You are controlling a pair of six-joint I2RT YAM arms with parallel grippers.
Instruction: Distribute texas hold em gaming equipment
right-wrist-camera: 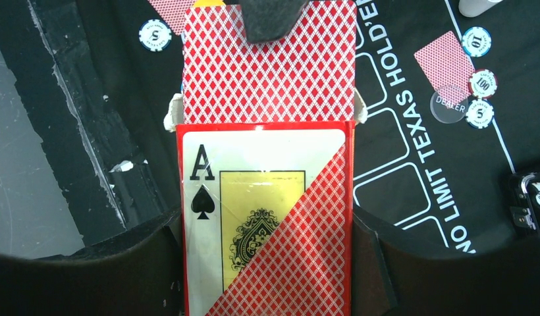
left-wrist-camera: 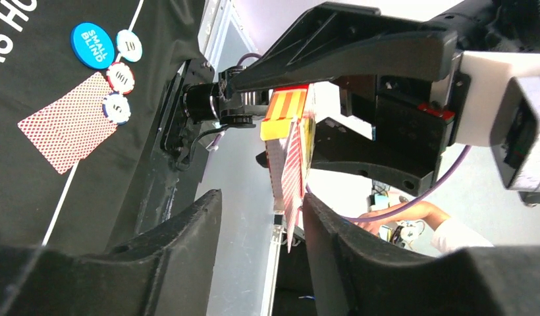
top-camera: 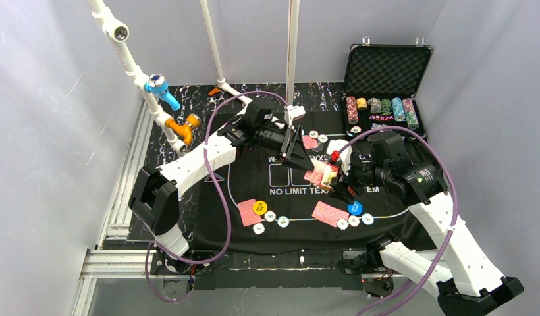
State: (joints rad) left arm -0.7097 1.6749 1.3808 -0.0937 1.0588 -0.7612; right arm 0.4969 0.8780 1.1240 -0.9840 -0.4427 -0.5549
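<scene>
My right gripper [right-wrist-camera: 267, 270] is shut on a red card box [right-wrist-camera: 267, 217] printed with an ace of spades. Red-backed cards [right-wrist-camera: 267, 79] stick out of its open end. My left gripper [left-wrist-camera: 262, 204] stands open around the protruding card [left-wrist-camera: 292, 197]: the card lies against one finger and a gap shows beside the other. Both grippers meet over the mat's middle [top-camera: 323, 172]. On the mat lie a card [top-camera: 247, 214] under a yellow button [top-camera: 259, 207], a card [top-camera: 330, 214] by the blue button [top-camera: 355, 208], and small chips [top-camera: 282, 221].
The black felt mat [top-camera: 254, 178] covers the table. The open black case [top-camera: 386, 72] with chip stacks stands at the back right. A dealer button [right-wrist-camera: 450, 104], a card [right-wrist-camera: 445, 59] and chips [right-wrist-camera: 483, 82] lie at the far side. White pipes [top-camera: 292, 52] rise at the back.
</scene>
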